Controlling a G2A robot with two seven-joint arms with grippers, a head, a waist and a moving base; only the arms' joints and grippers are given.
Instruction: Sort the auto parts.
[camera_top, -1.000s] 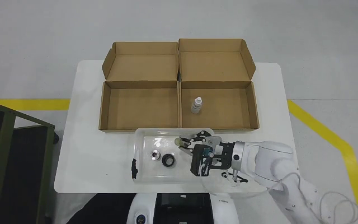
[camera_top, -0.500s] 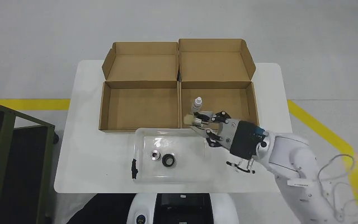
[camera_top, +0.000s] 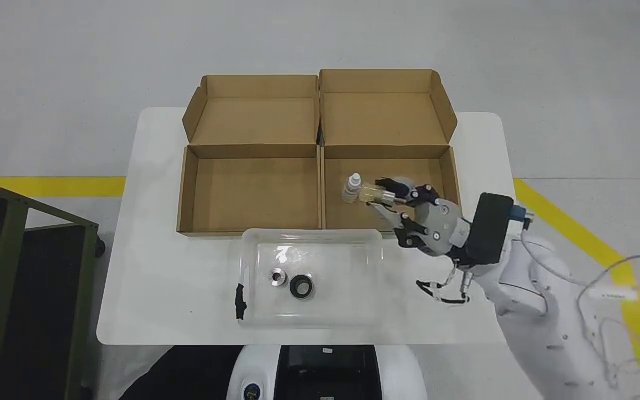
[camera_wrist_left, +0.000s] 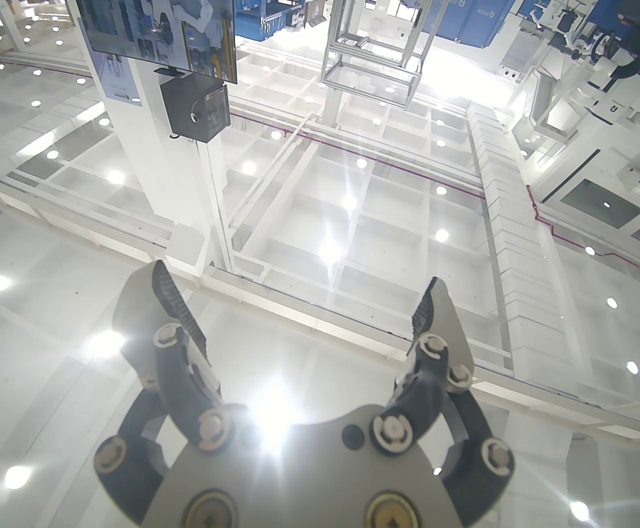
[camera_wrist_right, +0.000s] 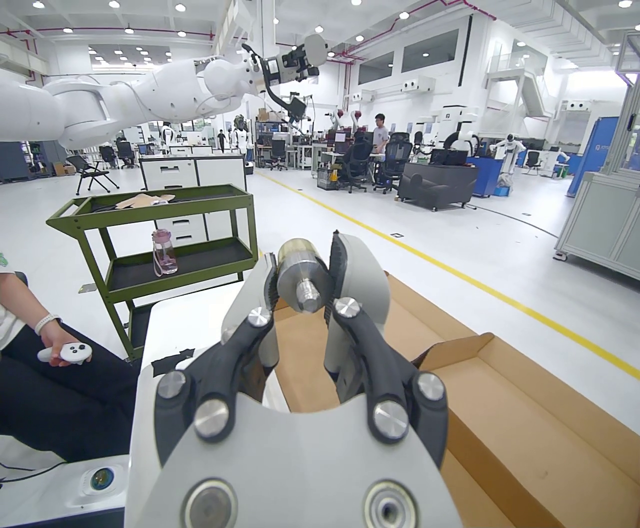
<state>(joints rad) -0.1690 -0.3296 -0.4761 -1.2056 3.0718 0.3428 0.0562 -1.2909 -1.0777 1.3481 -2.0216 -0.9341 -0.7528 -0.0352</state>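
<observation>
Nearest the robot, the clear tray (camera_top: 310, 237) sat on the white surface (camera_top: 150, 200) with a silver disc (camera_top: 277, 279) and a black ring (camera_top: 301, 288) side by side inside it. A small black piece (camera_top: 239, 298) lay at its left rim; whether inside or just outside could not be told.

A second before, the right gripper (camera_top: 388, 197) had been well above that tray. Half a second later it was crossing the tray's far rim. At this moment it was past the rim and over the floor of the right box (camera_top: 435, 200). The fingers (camera_wrist_right: 345, 270) were clamped on a cylindrical part (camera_wrist_right: 300, 280), amber-bodied with a metal stub end, which lay roughly level between them. In the top view the part (camera_top: 370, 192) hung just beside a white bottle-shaped part (camera_top: 351, 187) already standing in that box; whether they touched was unclear.

So the pick looked finished and the carry almost so. What remained for this part was probably lowering and letting go, with some care not to knock the white one over. Two or three parts still waited in the tray.

Beyond and to the left, the left box (camera_top: 250, 195) held nothing. The left gripper (camera_wrist_left: 300, 295) pointed up at the ceiling, its fingers spread wide with nothing between them.
</observation>
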